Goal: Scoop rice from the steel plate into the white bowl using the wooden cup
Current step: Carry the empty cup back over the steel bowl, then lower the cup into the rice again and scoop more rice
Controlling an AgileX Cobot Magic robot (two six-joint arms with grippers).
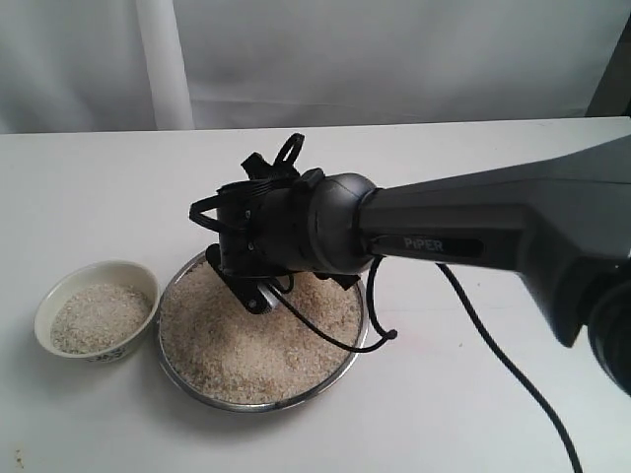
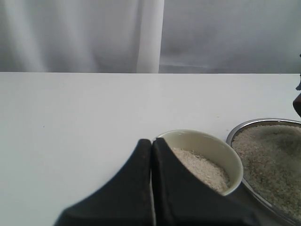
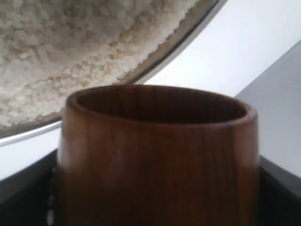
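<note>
1. right gripper (image 3: 157, 209): clamped on the wooden cup (image 3: 157, 146). Dark fingers (image 3: 21, 197) sit against the cup wall on both sides.
2. Cup vs. gripper: the cup is held between the fingers, its body filling the gap and its mouth open to the wrist cam's view. Inside is dark; contents cannot be told.
3. Ext. view: the right arm (image 1: 473, 236) comes in from the right and crosses the middle. The gripper head hangs over the far-left part of the steel plate (image 1: 363, 325). The cup is hidden behind the wrist housing here. Whether it touches the grains: cannot tell.
4. Plate: lies centre, toward the near side of the table (image 1: 108, 187). It is covered w/ rice (image 1: 256, 350) almost rim to rim. In the right wrist view, the plate rim and grains lie just past the cup mouth.
5. white bowl (image 1: 95, 267): just left of the plate, rims v. close; touching or not, cannot tell. Part-filled w/ rice. It stands left of and nearer than the right gripper, apart from it.
6. left gripper (image 2: 151, 188): fingers pressed together, nothing between them. The bowl is close by its tips, w/ the plate right of the bowl.
7. Other: a black cable (image 1: 498, 365) runs from the arm over the table, right-near side. A white curtain (image 1: 394, 49) stands behind the far edge.
</note>
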